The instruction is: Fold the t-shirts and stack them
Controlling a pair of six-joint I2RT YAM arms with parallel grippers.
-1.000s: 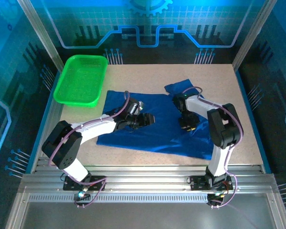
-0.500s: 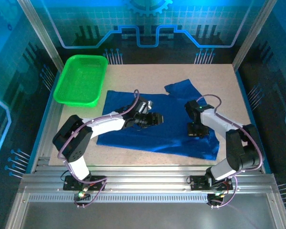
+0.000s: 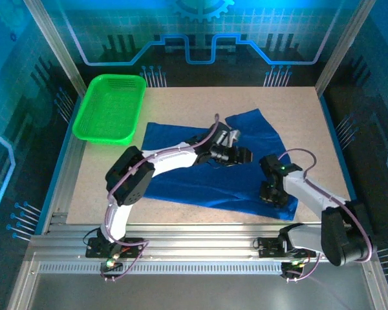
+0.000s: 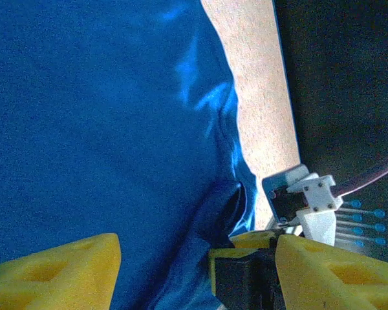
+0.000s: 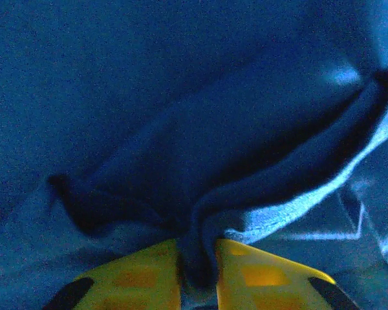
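Right wrist: right gripper [image 5: 197,261] clamped on a thin edge fold of the t-shirt [image 3: 194,187] spread on the table [image 3: 297,116], left gripper [image 4: 197,271] fingers apart close by, so the fold may slip out or the grippers could clash.

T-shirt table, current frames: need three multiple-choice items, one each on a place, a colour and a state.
1. Where does the basket sit on the table?
A. far left corner
B. far right corner
C. near edge, between the arm bases

2. What colour is the t-shirt?
A. white
B. blue
C. red

3. The jaws of the right arm are:
A. wide open over bare table
B. shut on the basket rim
C. shut on a fold of the t-shirt

Answers:
1 A: the top view puts the basket at the far left corner.
2 B: the cloth is blue in every view.
3 C: the right wrist view shows a fold of cloth pinched between the yellow fingers.
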